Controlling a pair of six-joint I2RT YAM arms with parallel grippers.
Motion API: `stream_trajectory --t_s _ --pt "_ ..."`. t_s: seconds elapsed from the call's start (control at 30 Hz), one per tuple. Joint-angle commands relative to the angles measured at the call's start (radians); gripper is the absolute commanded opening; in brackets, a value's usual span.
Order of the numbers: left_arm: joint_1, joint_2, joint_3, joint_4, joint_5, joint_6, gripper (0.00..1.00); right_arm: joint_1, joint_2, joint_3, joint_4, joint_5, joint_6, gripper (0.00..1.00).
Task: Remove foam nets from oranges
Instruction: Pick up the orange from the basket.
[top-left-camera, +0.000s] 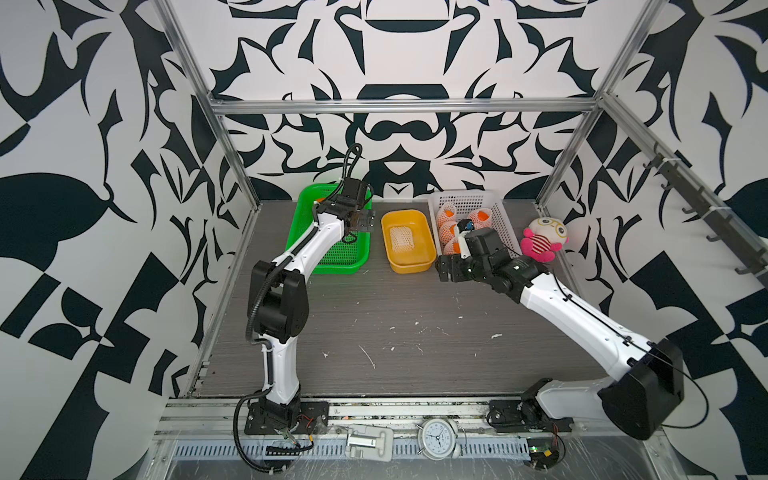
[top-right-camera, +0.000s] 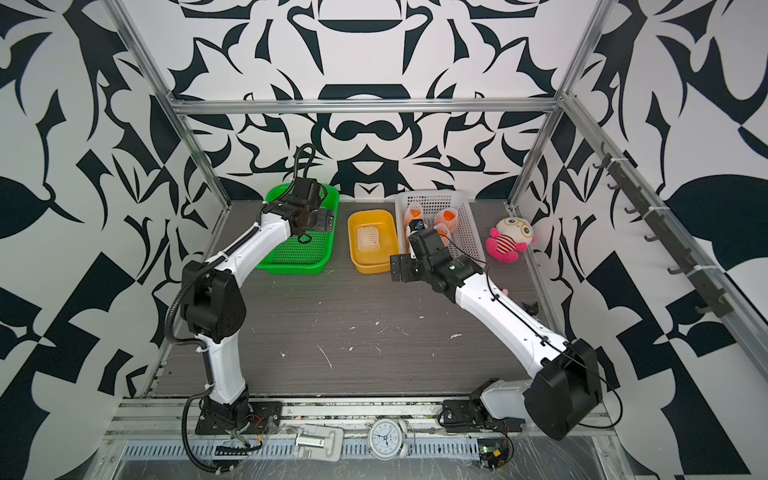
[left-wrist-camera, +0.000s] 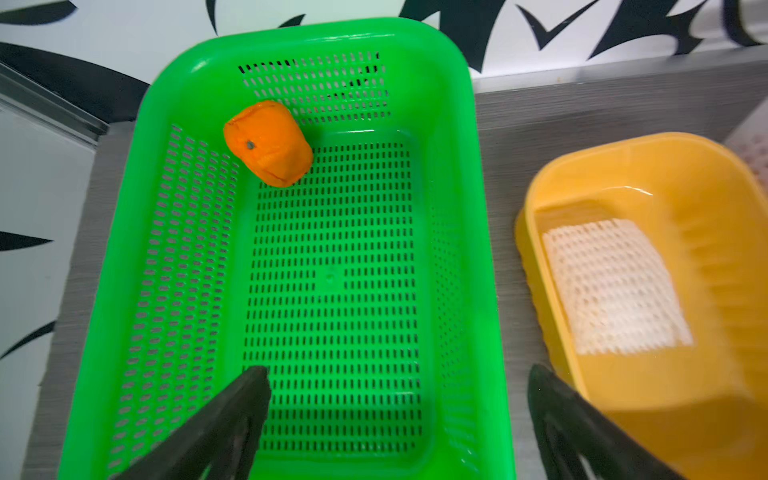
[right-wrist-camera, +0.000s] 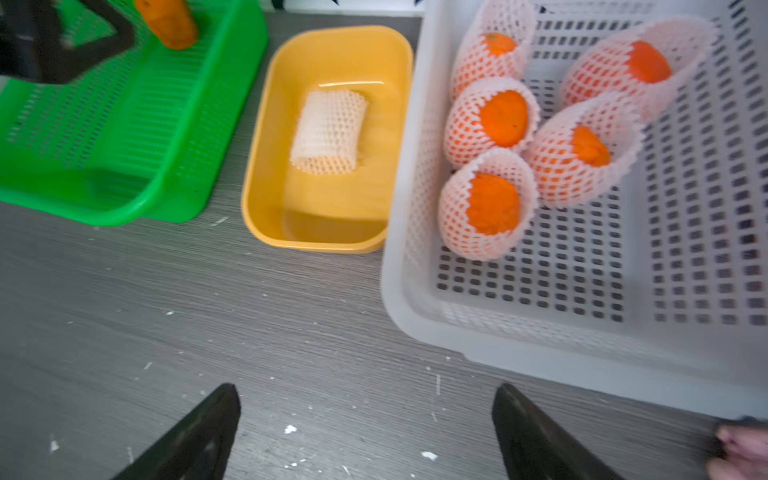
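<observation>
One bare orange (left-wrist-camera: 268, 143) lies in a far corner of the green basket (left-wrist-camera: 453, 91). My left gripper (left-wrist-camera: 398, 370) hangs open over that basket's near end, with nothing between its fingers. A flattened white foam net (left-wrist-camera: 615, 286) lies in the yellow tub (left-wrist-camera: 536, 232). Several oranges (right-wrist-camera: 503, 118), each still wrapped in a foam net (right-wrist-camera: 465, 137), sit clustered in the white basket (right-wrist-camera: 415, 266). My right gripper (right-wrist-camera: 368, 386) is open and empty over the bare table, just in front of the white basket's near corner.
The three containers stand in a row at the back: green basket (top-left-camera: 336, 268), yellow tub (top-left-camera: 409, 266), white basket (top-left-camera: 505, 224). A pink and white plush toy (top-left-camera: 542, 239) sits to the right of the white basket. White crumbs dot the grey table (top-left-camera: 415, 324).
</observation>
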Motion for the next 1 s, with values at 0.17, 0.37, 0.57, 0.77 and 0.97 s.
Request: stream_trajectory --t_s 0.17,0.37,0.57,0.77,0.97 --pt "-0.042 -0.153 -0.217 -0.066 0.318 -0.195 0.99 -0.155 0.126 0.129 -0.092 -0.052 -0.044 0.87" --pt "-0.054 -0.238 -0.258 -0.078 0.446 -0.227 0.99 -0.221 0.215 0.205 -0.086 -0.098 -0.071 0.86" --pt "-0.054 -0.281 -0.285 -0.064 0.542 -0.224 0.99 -0.252 0.300 0.274 -0.097 -0.118 -0.095 0.86" --pt "-0.054 -0.265 -0.272 -0.095 0.608 -0.228 0.99 -0.257 0.383 0.337 -0.104 -0.181 -0.111 0.86" --pt "-0.055 -0.262 -0.286 -0.077 0.638 -0.234 0.99 -0.266 0.472 0.393 -0.131 -0.186 -0.128 0.87"
